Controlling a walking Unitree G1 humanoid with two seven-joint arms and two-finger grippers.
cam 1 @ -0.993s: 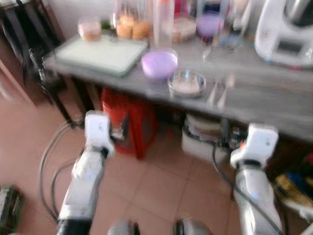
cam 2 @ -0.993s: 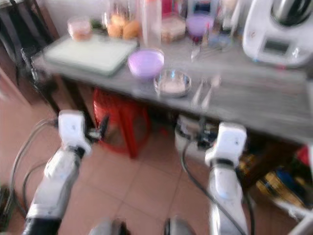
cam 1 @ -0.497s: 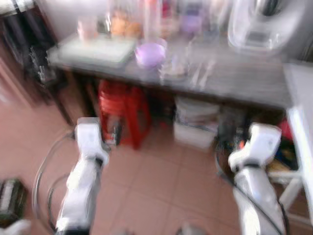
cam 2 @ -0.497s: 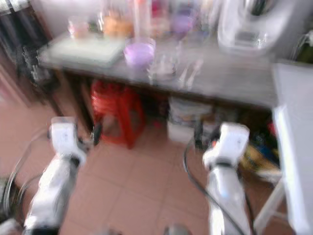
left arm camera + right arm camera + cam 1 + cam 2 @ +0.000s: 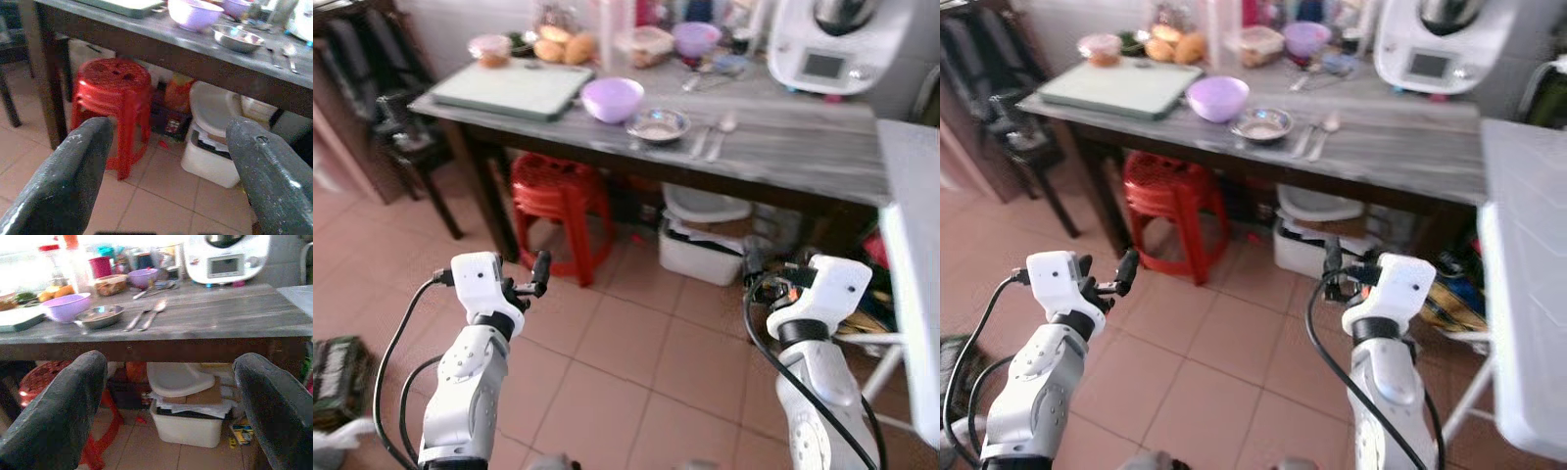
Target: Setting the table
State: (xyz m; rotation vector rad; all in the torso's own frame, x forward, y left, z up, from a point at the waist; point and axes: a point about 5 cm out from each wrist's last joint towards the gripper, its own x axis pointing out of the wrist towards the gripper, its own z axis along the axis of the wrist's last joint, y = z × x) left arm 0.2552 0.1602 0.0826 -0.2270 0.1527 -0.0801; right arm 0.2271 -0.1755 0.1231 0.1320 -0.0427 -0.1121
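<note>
Right gripper (image 5: 171, 396) hanging empty, fingers spread wide, pointing at grey table (image 5: 803, 147). Left gripper (image 5: 166, 171) likewise gaping, holding nothing.

Spoon and fork (image 5: 713, 137) lying side by side ahead and above, well apart from both grippers, long axes running away from robot (right arm looking nearer, by my judgement).

Steel bowl (image 5: 658, 124) sitting just left of cutlery, holding something pale; purple bowl (image 5: 612, 98) beside it, contents hidden.

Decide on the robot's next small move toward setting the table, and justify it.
Probably step closer to the grey table: both open grippers, left and right, hang over floor tiles, short of the purple bowl, metal bowl and spoon.
</note>
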